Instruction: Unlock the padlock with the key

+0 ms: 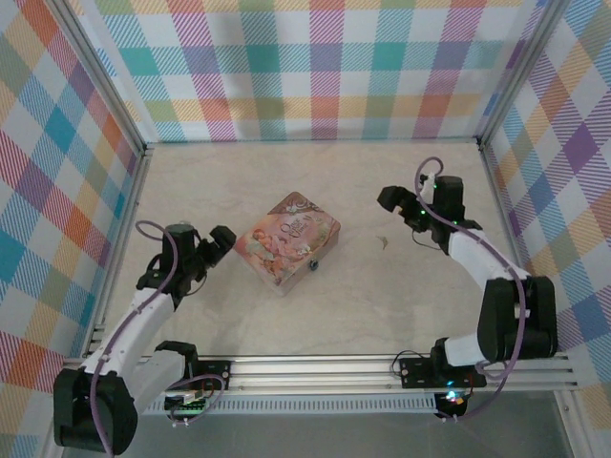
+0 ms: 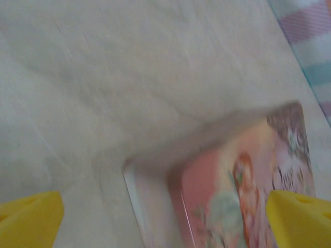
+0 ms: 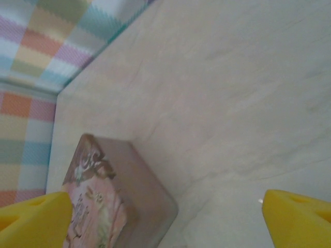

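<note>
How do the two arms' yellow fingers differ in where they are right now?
The left fingers sit close beside the left of the pink tin; the right fingers hang farther off, to its right. Between the left fingers lies the tin's lid; between the right fingers is mostly bare table, with the tin off to one side. Shared: both pairs are yellow, spread open and hold nothing.

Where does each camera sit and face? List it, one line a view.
Top external: above, behind the bases, looking down on the table; both arms, left gripper, right gripper.
Left wrist: on the left arm, facing the pink tin; own yellow fingers.
Right wrist: facing the tin too; own yellow fingers.
All share the tin.
</note>
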